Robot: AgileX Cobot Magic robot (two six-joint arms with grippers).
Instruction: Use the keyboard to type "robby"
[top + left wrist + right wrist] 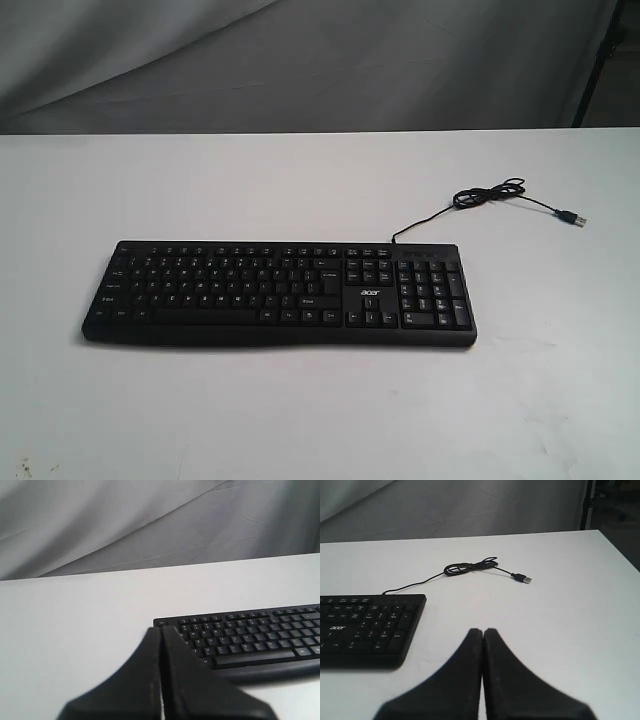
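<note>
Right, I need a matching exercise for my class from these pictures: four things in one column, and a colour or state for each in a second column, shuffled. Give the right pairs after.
Column A
1. keyboard
2. USB plug
3. table
4. left hand

Column B
a. shut, holding nothing
b. white
c. black, lying flat, acer logo showing
d. loose on the table, plugged into nothing

Pairs: 1-c, 2-d, 3-b, 4-a
</note>
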